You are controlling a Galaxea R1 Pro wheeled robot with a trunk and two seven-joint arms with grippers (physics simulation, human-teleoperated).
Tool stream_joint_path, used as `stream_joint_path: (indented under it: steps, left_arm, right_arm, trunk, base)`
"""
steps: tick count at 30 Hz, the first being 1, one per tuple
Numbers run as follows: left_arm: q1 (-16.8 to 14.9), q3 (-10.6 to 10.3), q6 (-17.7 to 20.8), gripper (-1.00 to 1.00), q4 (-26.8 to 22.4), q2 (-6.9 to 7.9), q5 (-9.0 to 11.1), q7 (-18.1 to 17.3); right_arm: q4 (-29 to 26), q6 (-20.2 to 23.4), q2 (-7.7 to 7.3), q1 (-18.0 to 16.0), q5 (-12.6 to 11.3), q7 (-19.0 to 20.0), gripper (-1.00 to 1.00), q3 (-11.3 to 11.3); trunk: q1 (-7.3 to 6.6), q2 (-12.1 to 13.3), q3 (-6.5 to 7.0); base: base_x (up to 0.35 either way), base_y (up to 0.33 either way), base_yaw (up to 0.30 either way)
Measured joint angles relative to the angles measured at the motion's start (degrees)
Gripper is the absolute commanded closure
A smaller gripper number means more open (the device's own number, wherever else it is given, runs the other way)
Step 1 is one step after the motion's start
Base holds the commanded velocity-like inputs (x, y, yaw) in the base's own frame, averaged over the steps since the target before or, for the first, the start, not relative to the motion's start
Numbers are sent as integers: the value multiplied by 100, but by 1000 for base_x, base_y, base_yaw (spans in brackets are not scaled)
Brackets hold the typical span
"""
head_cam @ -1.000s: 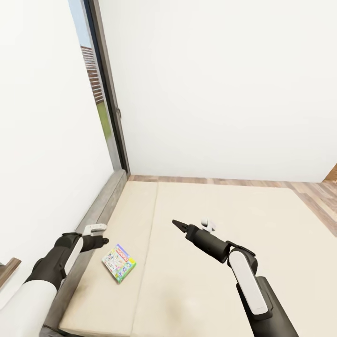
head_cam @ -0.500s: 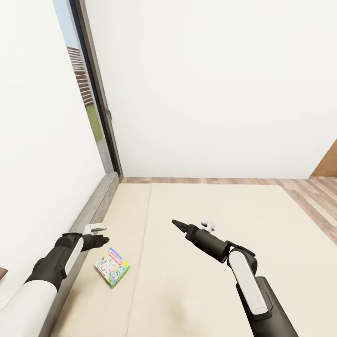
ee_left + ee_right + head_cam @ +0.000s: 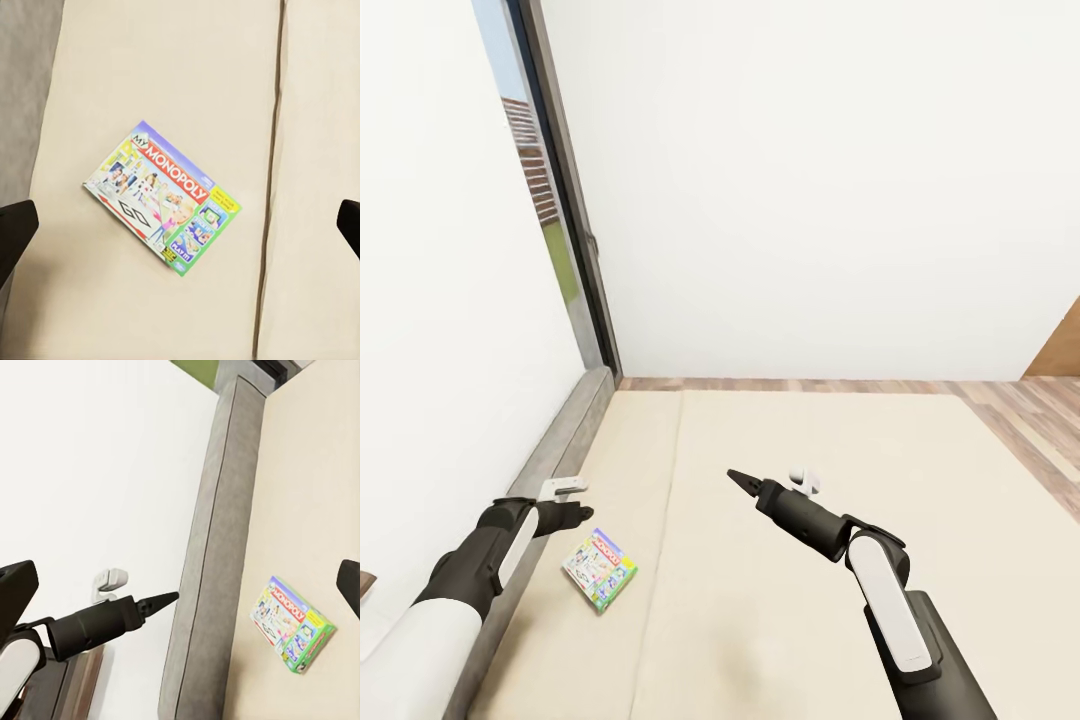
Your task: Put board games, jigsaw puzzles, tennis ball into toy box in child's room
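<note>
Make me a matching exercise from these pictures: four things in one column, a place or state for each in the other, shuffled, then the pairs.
Things:
1. board game
2. left gripper
3. right gripper
4. window

Places or states:
A. hangs over the middle of the bed
B. set in the wall beyond the bed's frame
C. lies flat on the mattress near the frame
D. open, above the game

Pairs: 1-C, 2-D, 3-A, 4-B

Board game (image 3: 600, 569) lies flat on the bed (image 3: 780, 600), bare mattress open on every side. Grey bed frame (image 3: 550, 470) and wall (image 3: 450, 350) hem in its left side.
</note>
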Motion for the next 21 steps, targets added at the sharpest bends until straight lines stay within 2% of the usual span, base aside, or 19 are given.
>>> stream_joint_path:
  steps: [21]
  left_arm:
    - [-2, 0, 0, -100, 0, -4, 0, 1]
  right_arm:
    - [0, 0, 3, -2, 8, 0, -100, 0]
  trunk:
    - [0, 0, -145]
  base:
    - [13, 0, 0]
